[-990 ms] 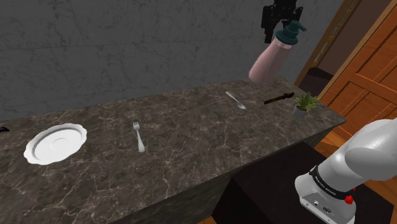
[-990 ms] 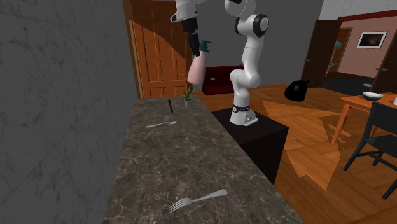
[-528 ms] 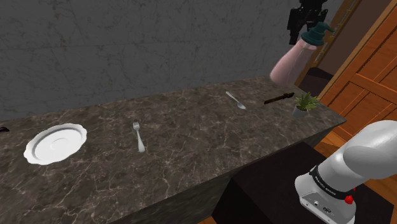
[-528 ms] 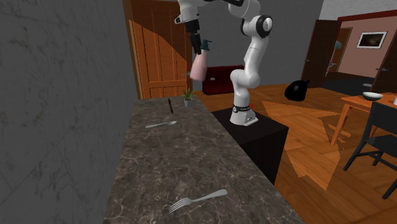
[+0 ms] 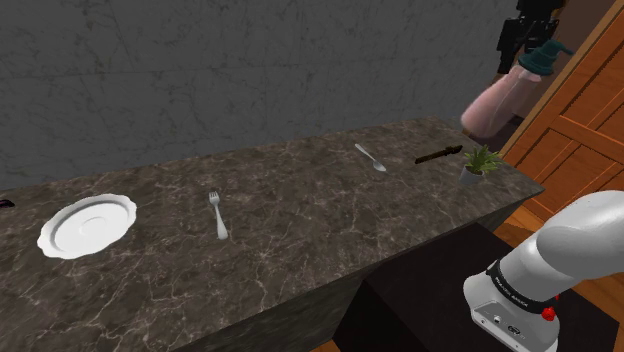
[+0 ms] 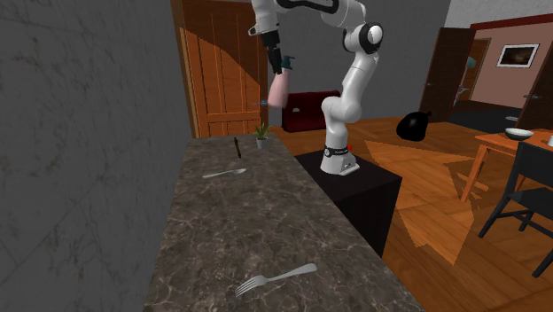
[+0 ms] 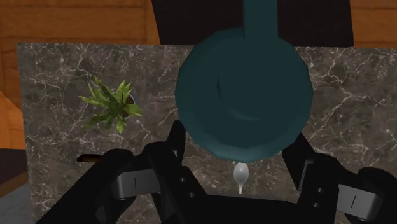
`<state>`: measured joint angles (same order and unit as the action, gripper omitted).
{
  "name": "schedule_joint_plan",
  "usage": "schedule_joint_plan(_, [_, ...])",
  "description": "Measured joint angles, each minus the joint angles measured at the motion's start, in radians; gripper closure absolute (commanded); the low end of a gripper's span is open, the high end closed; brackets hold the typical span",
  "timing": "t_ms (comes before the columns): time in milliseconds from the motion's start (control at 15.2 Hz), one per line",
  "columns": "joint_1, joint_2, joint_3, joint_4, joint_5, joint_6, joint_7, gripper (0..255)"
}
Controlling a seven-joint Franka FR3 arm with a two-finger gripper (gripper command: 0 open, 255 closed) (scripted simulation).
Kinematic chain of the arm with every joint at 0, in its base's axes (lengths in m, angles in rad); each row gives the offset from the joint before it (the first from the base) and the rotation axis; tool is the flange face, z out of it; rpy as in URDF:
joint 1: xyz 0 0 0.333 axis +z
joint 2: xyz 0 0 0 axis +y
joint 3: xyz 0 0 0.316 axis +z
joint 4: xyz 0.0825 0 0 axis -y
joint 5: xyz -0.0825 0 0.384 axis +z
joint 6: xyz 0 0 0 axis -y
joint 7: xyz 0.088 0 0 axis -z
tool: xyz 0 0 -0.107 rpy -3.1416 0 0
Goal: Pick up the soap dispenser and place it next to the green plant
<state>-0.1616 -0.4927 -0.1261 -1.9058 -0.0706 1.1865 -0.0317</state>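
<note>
The soap dispenser [image 5: 500,98] is a pink bottle with a teal pump top [image 7: 243,100]. My black gripper [image 5: 530,45] is shut on its neck and carries it tilted, high above the counter's far end. In the second exterior view the dispenser [image 6: 278,89] hangs from the gripper [image 6: 280,64] above the green plant [image 6: 261,133]. The small potted plant [image 5: 478,161] stands near the counter's corner at the shoulder view's right. Looking down past the fingers, the plant [image 7: 109,104] lies off to one side of the pump top.
On the dark marble counter [image 5: 290,220] lie a white plate [image 5: 87,225], a fork [image 5: 217,214], a spoon [image 5: 371,157] and a dark knife [image 5: 438,153] beside the plant. A wooden door [image 5: 580,100] stands past the counter's end. The stand [image 6: 354,182] is beside the counter.
The gripper has carried the dispenser toward the shoulder view's right, still above the plant's end of the counter.
</note>
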Motion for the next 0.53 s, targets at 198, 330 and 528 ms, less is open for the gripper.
schedule_joint_plan(198, [-0.019, -0.023, -0.050, -0.013, -0.044, -0.005, -0.070, 255])
schedule_joint_plan(330, [-0.031, -0.041, -0.083, -0.018, -0.074, -0.013, -0.118, 255])
schedule_joint_plan(528, [-0.045, -0.063, -0.120, -0.052, -0.107, 0.005, -0.164, 255])
